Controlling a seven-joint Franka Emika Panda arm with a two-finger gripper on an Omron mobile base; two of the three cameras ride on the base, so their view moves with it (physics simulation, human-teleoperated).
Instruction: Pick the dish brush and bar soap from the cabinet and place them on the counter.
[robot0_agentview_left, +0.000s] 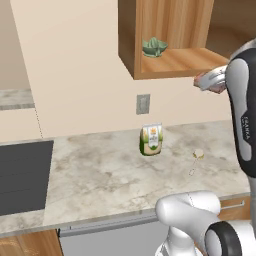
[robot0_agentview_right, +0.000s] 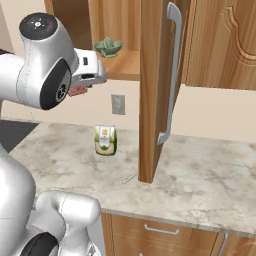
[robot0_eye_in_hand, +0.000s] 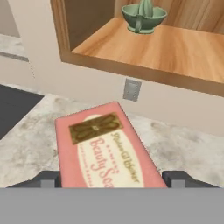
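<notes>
Left base view: I see the gripper (robot0_agentview_left: 210, 82) just outside the open cabinet (robot0_agentview_left: 170, 62), level with its shelf edge, a pinkish bar soap (robot0_agentview_left: 206, 83) between the fingers; the dish brush (robot0_agentview_left: 196, 159) lies on the counter (robot0_agentview_left: 100, 170), round head toward the wall, thin handle running back toward me; a green-and-orange packet (robot0_agentview_left: 151, 139) stands left of it

Right base view: the hand sits left of the open cabinet door (robot0_agentview_right: 155, 90), a sliver of the soap (robot0_agentview_right: 77, 91) showing under it, well above the counter (robot0_agentview_right: 200, 170); the green citrus juicer (robot0_agentview_right: 108, 47) is on the shelf

Hand view: the bar soap (robot0_eye_in_hand: 105, 146) lies between the two finger tips, jaws wide around its short side and holding it; its long axis runs away from the camera along the gripper's line, far end toward the wall and outlet (robot0_eye_in_hand: 132, 89), printed face up

Step in hand: I judge the brush is down and the soap is being carried out of the cabinet

Next move: I'd lower the hand to a bare patch of counter clear of brush and packet, keep the bar flat, then open
</notes>
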